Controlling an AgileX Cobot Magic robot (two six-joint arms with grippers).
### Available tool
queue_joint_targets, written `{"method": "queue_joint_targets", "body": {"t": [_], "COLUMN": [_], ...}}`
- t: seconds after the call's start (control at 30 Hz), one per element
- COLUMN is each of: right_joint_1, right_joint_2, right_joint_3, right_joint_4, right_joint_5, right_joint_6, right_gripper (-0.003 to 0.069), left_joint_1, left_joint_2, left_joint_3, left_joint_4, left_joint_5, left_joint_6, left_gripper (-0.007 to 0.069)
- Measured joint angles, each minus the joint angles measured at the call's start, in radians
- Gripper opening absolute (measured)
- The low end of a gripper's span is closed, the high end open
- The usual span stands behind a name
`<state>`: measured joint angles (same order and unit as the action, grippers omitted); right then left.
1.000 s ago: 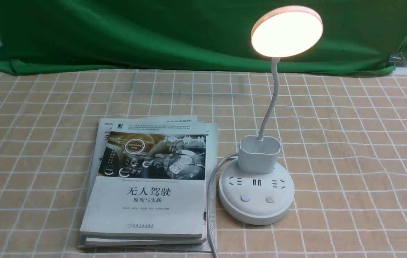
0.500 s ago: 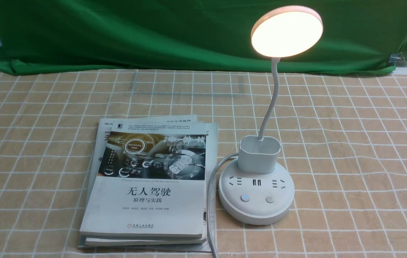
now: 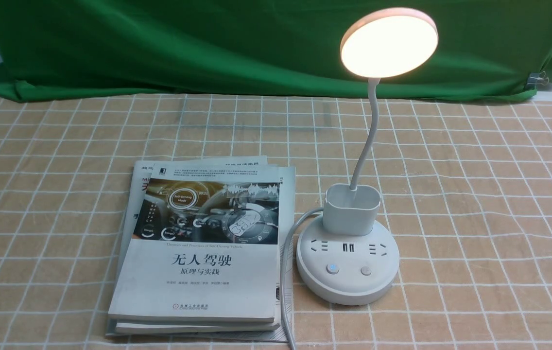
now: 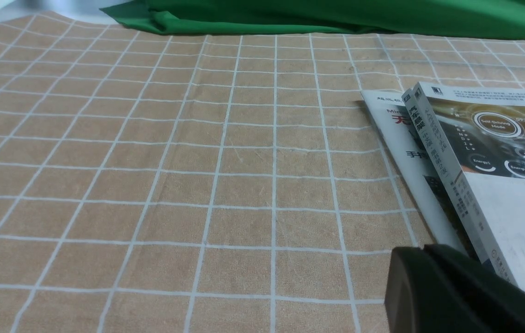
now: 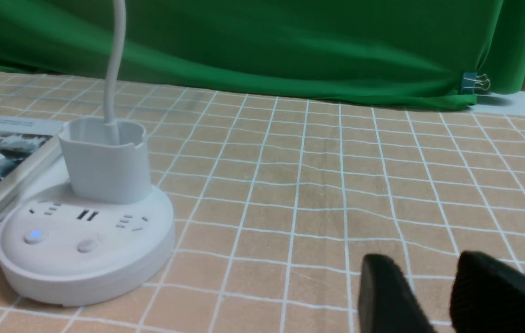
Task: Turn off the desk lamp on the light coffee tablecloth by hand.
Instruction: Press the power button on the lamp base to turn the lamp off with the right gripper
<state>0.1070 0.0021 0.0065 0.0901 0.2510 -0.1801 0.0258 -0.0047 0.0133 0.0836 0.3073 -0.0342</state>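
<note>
Spreading flat — light coffee tablecloth (image 3: 475,194) (white-gridded), green cloth (image 3: 159,48) behind.

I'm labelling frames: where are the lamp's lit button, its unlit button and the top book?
lit button (image 3: 333,269), front view, its glowing centre.
unlit button (image 3: 366,271), front view, its centre.
top book (image 3: 208,265), front view, white cover near the title.

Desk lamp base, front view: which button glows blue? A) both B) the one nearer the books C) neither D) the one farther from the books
B: on the desk lamp base, the button toward the books shows a blue glow, while the other button is plain white.
</note>
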Motion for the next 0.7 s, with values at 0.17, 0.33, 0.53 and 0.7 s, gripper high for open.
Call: {"method": "queue_joint_targets", "body": {"t": [0.17,0.33,0.53,0.7], "right_joint_1": [0.0,0.0,0.0,0.0], "right_joint_2": [0.0,0.0,0.0,0.0], "right_joint_3": [0.0,0.0,0.0,0.0], "right_joint_4": [0.0,0.055,0.089,0.094], "right_joint_5": [-0.002,-0.084,-0.22,-0.304], "right_joint_6": [0.0,0.137,0.409,0.446], "right_gripper": [0.0239,0.0239,0.0239,0.0239], "left_joint_1": [0.0,0.0,0.0,0.0], "left_joint_2": [0.0,0.0,0.0,0.0], "left_joint_3": [0.0,0.0,0.0,0.0], "left_joint_4": [0.0,0.0,0.0,0.0], "left_joint_5": [0.0,0.0,0.0,0.0], "left_joint_6": [0.0,0.0,0.0,0.0], "left_gripper": [0.0004,0.0004,0.0004,0.0004]}}
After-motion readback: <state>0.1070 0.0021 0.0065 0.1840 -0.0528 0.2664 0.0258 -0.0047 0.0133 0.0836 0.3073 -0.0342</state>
